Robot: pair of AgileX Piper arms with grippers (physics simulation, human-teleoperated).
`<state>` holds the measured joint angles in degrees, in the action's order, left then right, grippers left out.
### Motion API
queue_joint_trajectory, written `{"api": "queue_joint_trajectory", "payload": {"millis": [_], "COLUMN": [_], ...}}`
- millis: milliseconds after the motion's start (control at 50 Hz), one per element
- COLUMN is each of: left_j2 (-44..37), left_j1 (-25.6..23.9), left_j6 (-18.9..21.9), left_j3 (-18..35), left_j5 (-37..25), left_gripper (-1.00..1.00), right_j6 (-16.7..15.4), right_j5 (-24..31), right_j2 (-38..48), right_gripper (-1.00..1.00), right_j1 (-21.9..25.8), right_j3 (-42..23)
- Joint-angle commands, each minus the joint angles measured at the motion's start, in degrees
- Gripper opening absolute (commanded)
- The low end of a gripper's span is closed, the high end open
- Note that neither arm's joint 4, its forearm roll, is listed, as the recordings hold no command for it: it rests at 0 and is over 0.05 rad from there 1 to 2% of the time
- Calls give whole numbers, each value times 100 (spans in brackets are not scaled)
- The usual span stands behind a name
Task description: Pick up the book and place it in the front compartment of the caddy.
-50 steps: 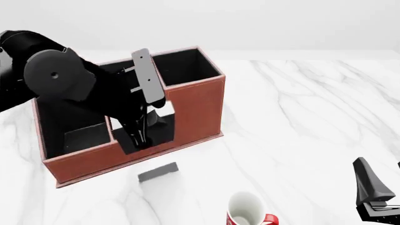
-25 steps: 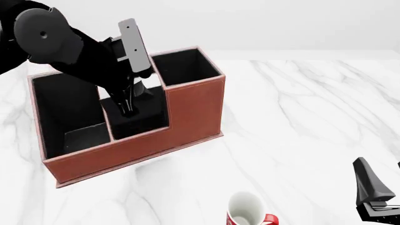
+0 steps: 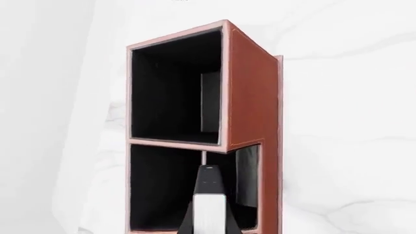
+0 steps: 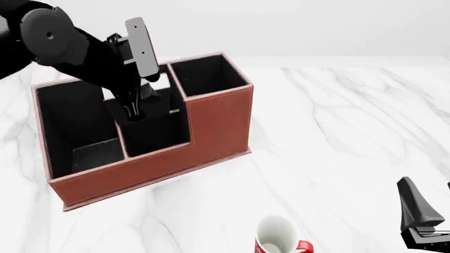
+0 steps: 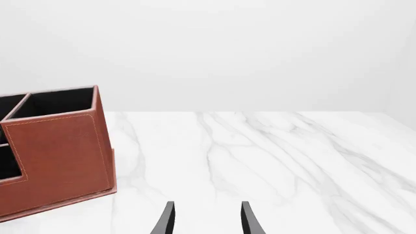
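The reddish-brown caddy [image 4: 218, 121] stands at the left of the table; it also shows in the left wrist view [image 3: 250, 97] and the right wrist view [image 5: 58, 156]. My left gripper [image 4: 134, 113] hangs over the shallow front compartment [image 4: 158, 139], next to the tall square cell. In the left wrist view my left gripper [image 3: 208, 202] is shut on a thin black slab with a pale edge, the book [image 3: 209, 219], which reaches past the fingertips. In the front view the book's pale top edge shows on both sides of the gripper. My right gripper [image 5: 206, 217] is open and empty, low at the front right [image 4: 430, 203].
A red-and-white mug [image 4: 277, 237] stands upright near the table's front edge, in front of the caddy and to its right. The white marble table [image 4: 338, 132] stretches to the right of the caddy. The wide large cell [image 4: 70, 116] lies left of my left gripper.
My left gripper has drifted back and left. A grey strip seen on the table in front of the caddy a second ago is gone. The right arm has not moved.
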<state>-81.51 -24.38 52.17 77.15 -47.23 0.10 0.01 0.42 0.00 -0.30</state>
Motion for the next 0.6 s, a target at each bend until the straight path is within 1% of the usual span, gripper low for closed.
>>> {"api": "queue_joint_trajectory", "payload": {"millis": [20, 200, 320, 400, 440, 600], "left_j2": [-69, -91, -104, -148, -170, -335], "left_j1": [180, 273, 272, 299, 298, 353], "left_j6": [333, 548, 641, 650, 682, 616], "left_j3": [26, -54, 18, 26, 5, 118], "left_j5": [261, 581, 699, 733, 855, 989], "left_gripper": [-100, -100, -100, -100, -100, -100], "right_j6": [-2, -2, -2, -2, -2, -3], "right_j5": [-1, -1, -1, -1, -1, -1], "right_j2": [-4, -4, -4, -4, -3, -4], "right_gripper": [100, 100, 100, 100, 100, 100], "right_j1": [0, 0, 0, 1, 0, 1], "right_j3": [3, 3, 3, 3, 3, 3]}}
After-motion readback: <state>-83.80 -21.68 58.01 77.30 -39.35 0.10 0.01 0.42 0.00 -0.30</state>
